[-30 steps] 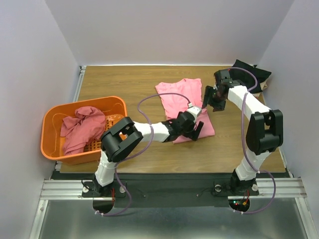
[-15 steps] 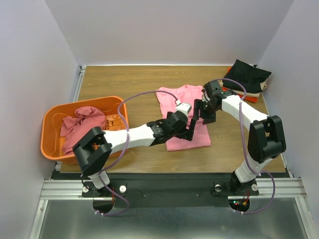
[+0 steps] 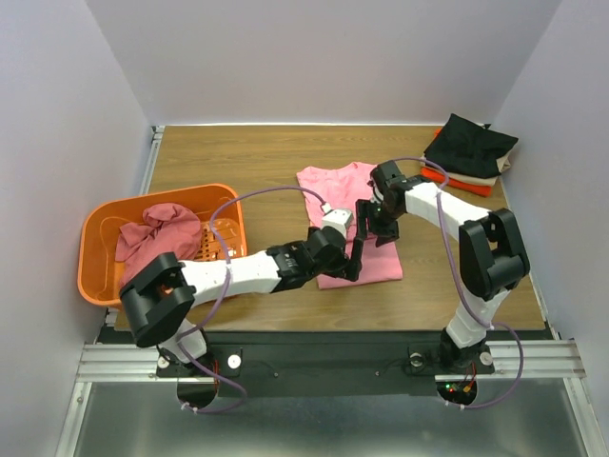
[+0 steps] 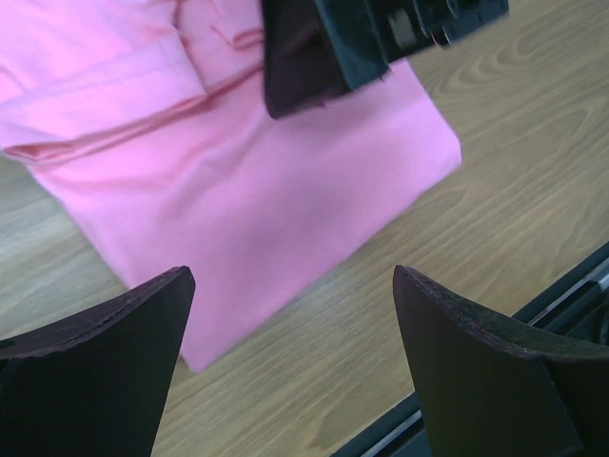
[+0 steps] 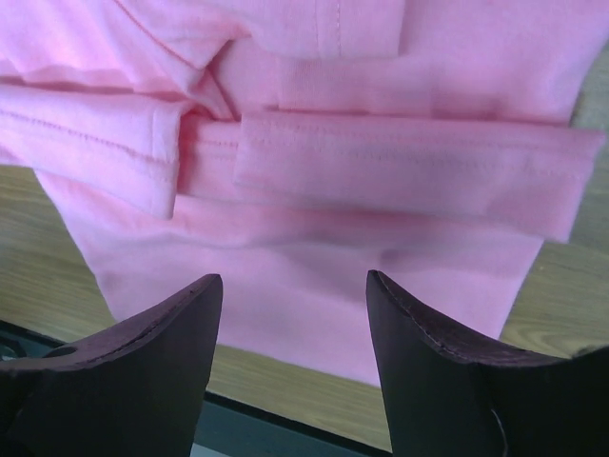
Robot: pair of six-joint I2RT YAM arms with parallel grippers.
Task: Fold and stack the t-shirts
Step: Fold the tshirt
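The light pink t-shirt (image 3: 344,195) lies flat in the middle of the counter (image 3: 238,157), partly folded: its sides are turned in toward the middle, so it makes a long narrow panel running from the far side toward the arms. In the right wrist view the light pink t-shirt (image 5: 324,238) shows a folded band of cloth lying across it, with a sleeve tucked in on the left. In the left wrist view its (image 4: 238,200) near corner sits square on the wood.

The left claw (image 3: 355,259) hangs over the near left part of that shirt, its 2 fingers spread as wide as they go and nothing between them; the left claw (image 4: 290,367) frames only pink cloth and bare wood below it. The right claw (image 3: 374,225) sits just beyond it, over the shirt's right edge, jaws apart and gripping nothing; from its own camera the right claw (image 5: 290,357) looks straight down on the folds. The 2 claws are close together, almost touching.

At the far right corner, 3 folded shirts are stacked: a black t-shirt (image 3: 471,145) on top, a beige one (image 3: 501,166) under it, and a red-orange one (image 3: 459,180) at the bottom. On the left stands an orange basket (image 3: 162,196) with a darker rose t-shirt (image 3: 150,243) bunched inside.
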